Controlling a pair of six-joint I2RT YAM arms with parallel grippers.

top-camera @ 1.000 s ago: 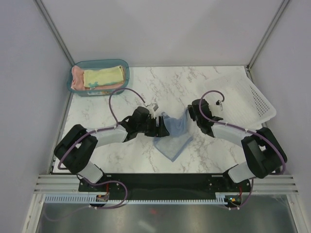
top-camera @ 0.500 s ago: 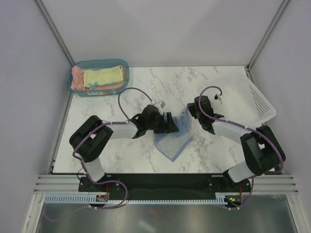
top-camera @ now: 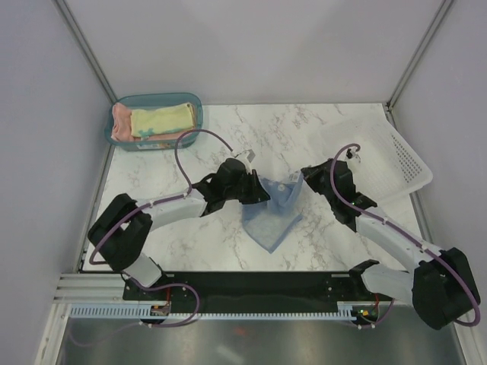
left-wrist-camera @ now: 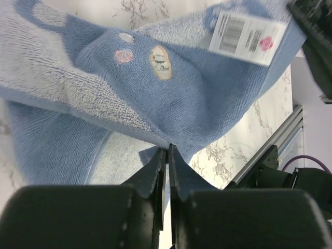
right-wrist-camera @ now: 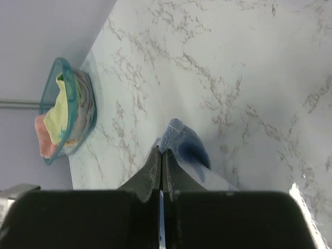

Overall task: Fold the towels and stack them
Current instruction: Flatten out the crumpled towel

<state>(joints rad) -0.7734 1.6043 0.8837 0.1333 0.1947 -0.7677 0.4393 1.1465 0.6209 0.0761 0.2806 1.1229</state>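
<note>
Our left gripper (left-wrist-camera: 167, 151) and right gripper (right-wrist-camera: 161, 154) each pinch shut on an upper corner of the light blue towel (top-camera: 274, 217) spread between them; next, we'd lay it flat to fold.

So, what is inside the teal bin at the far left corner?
A folded pale yellow towel lies on a salmon-pink towel in the teal bin. Whatever is under them, and the bin's floor, is covered.
</note>
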